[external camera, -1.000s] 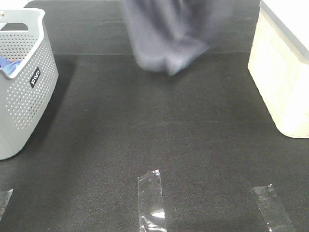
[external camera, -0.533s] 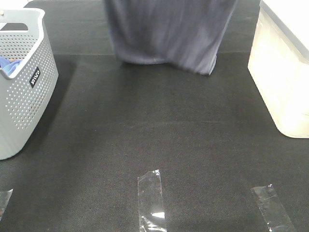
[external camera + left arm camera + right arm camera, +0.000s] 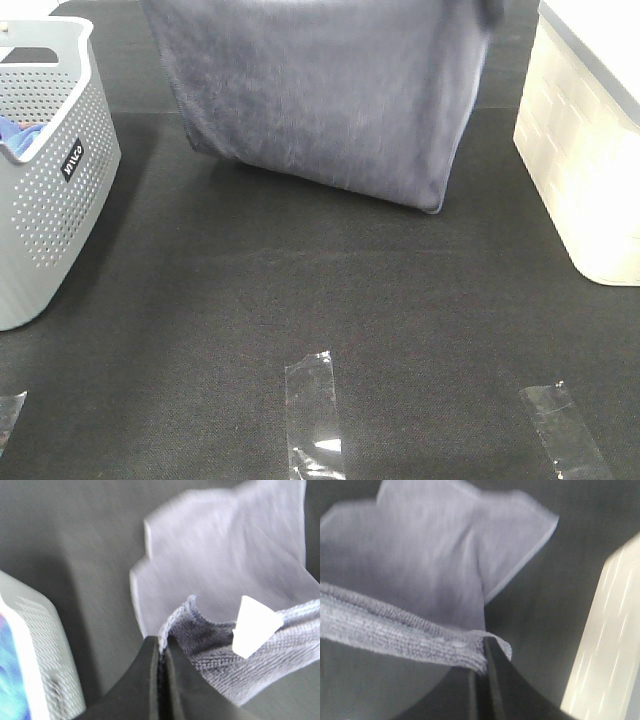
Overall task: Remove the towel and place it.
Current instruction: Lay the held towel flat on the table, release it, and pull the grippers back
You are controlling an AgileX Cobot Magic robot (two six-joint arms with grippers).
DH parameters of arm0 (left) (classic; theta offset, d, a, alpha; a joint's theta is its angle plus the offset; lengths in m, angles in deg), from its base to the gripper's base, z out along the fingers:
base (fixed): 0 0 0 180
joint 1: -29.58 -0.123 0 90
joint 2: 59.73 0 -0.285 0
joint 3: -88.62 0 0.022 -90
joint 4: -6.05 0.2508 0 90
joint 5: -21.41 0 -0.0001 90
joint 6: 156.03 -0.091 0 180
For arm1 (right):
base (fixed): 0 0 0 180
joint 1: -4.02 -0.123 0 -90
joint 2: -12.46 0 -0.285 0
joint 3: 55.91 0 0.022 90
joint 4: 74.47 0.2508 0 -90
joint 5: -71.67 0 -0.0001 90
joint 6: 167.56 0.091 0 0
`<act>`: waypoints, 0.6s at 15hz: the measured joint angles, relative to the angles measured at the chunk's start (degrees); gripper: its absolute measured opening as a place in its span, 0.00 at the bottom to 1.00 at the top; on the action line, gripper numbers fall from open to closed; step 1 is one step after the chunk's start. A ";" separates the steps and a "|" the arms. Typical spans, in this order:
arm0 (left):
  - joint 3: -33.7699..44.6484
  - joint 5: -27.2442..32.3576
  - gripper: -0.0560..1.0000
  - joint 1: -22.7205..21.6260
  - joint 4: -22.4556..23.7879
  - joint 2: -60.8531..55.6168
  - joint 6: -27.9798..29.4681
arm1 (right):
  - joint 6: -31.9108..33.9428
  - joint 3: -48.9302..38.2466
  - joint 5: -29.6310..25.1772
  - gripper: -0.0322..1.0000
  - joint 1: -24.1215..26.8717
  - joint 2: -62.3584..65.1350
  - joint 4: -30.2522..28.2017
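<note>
- So, the towel hangs spread wide over the far half of the black mat, its top cut off by the high cam's frame
- It sits btw the grey basket on the left and the cream bin on the right, apart from both
- Lower hem slants in the high view: the left end lies farther back, the right corner comes nearest the cam; can't tell if the hem touches the mat or hangs just above it
- left gripper: jaws pressed together w/ no gap, pinching the towel's stitched top edge; cloth bunches right at the tips, the rest falls away below
- A white tag sticks out of the hem near that grip
- right gripper: jaws likewise clamped tight, nipping an upper corner by its hem; the terry edge runs off sideways from the tips
- Both wrist pics are blurred, so weave detail is lost
- Basket has perforated walls, a dark label on its side and a blue cloth inside
- 3 clear tape strips lie on the near part of the mat, well apart from the towel: 1 middle, 1 right, 1 cut off at the left edge
</note>
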 joint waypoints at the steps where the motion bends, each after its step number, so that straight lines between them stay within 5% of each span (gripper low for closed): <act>1: 3.21 0.06 0.05 0.29 -0.86 -0.97 0.00 | 0.06 -5.10 0.06 0.03 0.00 2.46 0.29; 9: 36.90 0.17 0.05 12.83 -1.43 -14.73 2.12 | 0.06 -37.87 0.00 0.03 0.00 22.63 1.78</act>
